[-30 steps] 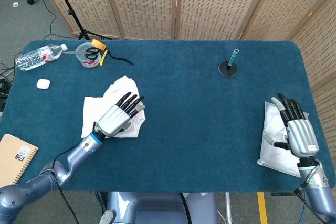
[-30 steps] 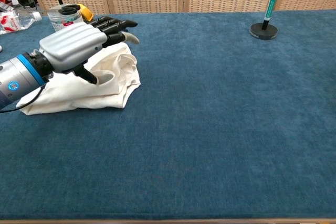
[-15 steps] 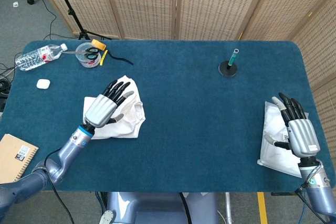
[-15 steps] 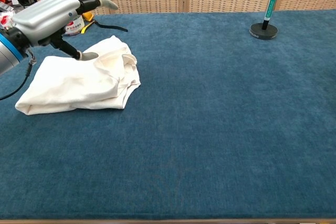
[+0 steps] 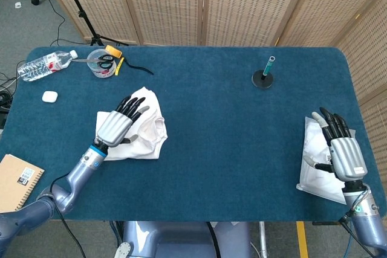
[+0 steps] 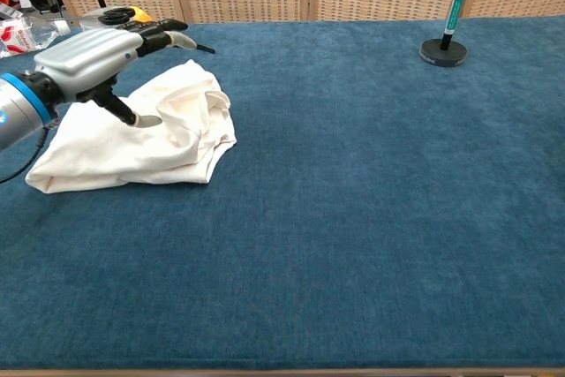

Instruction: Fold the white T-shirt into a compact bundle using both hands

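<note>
The white T-shirt (image 5: pixel 148 130) (image 6: pixel 168 134) lies in a rumpled, folded bundle on the left part of the blue table. My left hand (image 5: pixel 119 123) (image 6: pixel 97 55) hovers flat over the bundle's left half, fingers stretched out and apart, thumb hanging down close to the cloth; it holds nothing. My right hand (image 5: pixel 340 149) is at the table's right edge, fingers extended, resting over a white sheet (image 5: pixel 314 161). The chest view does not show the right hand.
At the back left are a plastic bottle (image 5: pixel 43 63), a clear tub with scissors (image 5: pixel 101 62) and a small white case (image 5: pixel 49 96). A notebook (image 5: pixel 17 180) lies at the front left edge. A pen stand (image 5: pixel 263 77) (image 6: pixel 446 44) is at the back right.
My left hand lifted off the bundle's right side and moved left and back, then sank a little lower over the cloth. The right hand stayed put.
</note>
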Motion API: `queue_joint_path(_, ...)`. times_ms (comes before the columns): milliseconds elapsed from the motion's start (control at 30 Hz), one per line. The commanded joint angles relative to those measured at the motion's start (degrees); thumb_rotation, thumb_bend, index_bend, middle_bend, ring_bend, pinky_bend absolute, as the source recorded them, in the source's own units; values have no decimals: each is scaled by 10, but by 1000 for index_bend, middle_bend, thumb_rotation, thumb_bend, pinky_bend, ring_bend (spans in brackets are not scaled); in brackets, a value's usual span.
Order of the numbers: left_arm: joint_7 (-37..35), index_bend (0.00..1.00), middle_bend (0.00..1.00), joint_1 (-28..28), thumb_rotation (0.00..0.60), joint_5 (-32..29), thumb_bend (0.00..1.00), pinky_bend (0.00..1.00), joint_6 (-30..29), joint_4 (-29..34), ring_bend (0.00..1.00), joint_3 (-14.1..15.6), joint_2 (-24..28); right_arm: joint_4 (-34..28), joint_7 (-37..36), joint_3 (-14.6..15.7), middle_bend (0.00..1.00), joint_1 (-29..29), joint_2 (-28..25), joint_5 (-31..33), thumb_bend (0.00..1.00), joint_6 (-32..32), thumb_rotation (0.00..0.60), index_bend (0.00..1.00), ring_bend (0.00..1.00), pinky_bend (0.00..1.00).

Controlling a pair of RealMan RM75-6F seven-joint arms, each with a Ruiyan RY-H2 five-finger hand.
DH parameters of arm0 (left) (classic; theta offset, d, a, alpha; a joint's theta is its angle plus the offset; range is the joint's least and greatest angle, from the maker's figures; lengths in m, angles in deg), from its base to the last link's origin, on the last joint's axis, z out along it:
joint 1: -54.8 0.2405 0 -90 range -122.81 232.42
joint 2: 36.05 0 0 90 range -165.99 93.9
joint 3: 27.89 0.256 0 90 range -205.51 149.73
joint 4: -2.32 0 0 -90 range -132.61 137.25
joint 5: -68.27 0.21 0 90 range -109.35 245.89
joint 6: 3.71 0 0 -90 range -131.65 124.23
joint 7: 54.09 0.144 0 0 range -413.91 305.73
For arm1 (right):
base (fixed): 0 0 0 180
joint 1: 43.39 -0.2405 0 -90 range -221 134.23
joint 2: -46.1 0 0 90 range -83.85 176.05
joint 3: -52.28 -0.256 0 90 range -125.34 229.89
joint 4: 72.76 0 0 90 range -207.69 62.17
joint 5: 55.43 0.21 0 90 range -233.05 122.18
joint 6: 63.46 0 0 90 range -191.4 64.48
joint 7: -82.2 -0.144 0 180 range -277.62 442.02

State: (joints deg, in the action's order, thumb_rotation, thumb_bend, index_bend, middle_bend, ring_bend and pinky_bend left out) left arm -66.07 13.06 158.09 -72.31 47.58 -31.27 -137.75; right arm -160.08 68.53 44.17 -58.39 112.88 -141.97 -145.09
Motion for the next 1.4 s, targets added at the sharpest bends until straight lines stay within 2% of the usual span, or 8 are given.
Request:
queue_joint_path(33,21,0,0,-16,600,-5,194,0,12,-18,0,-10,-30,1,-2,-1,0,0,0,2,0,1,600,0,0,0)
queue_joint_path(367,65,0,0,-49,600,-10,195,0,46,-57,0,-17,-91,6,-15,-4,0,-1,-3,7,0,4,600,0,0,0)
queue_joint_path(667,52,0,0,-51,600,-15,187,0,59,-88,0,-13,-117,6,-20,-3,0,-1,-4,5,0,4,600,0,0,0)
queue_joint_path(867,17,0,0,-50,600,-10,109,0,48,-91,0,-10,-121,3,-20,-3,0,0,-6,4,0,1,600,0,0,0)
queue_joint_path(1267,18,0,0,-35,600,6,94,0,25,-57,0,9,-101,-2,-15,-1,0,1,-6,-1,0,-2,600,0,0,0)
queue_joint_path(1400,7,0,0,-34,600,10,34,0,21,-53,0,13,-98,-2,-15,-1,0,1,-6,-1,0,-1,600,0,0,0)
